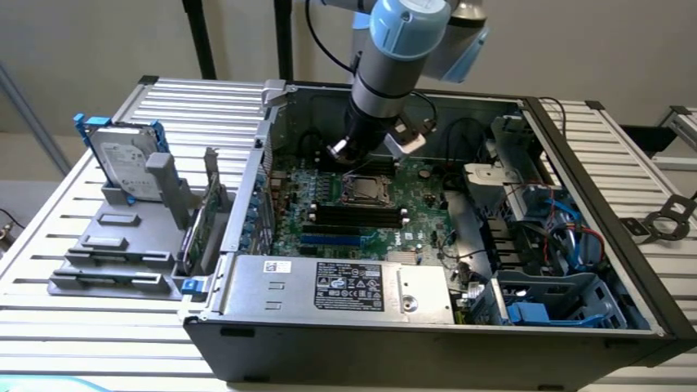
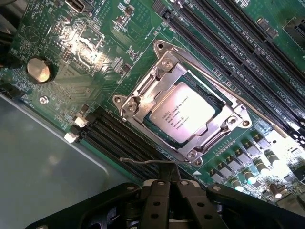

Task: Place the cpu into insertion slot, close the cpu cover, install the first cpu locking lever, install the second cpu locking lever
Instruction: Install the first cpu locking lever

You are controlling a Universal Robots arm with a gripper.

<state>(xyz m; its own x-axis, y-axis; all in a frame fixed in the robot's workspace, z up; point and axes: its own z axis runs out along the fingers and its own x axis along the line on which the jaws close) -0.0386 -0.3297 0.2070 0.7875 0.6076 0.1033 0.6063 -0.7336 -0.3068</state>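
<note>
The cpu lies flat in the insertion slot on the green motherboard, its silvery top facing up. The cpu cover, a silver frame, is folded down around it. One thin locking lever lies along the socket's side next to the memory slots. The other lever still sticks up and out from a corner of the socket, and its wire handle sits right at my fingertips. My gripper is shut, with its tips against or just above that handle. In the exterior view the gripper hangs just behind the socket inside the open case.
A silver labelled power supply fills the case's front. Black memory slots lie between it and the socket. Cables and blue drive bays crowd the exterior view's right. A hard drive stands on a grey rack outside the case.
</note>
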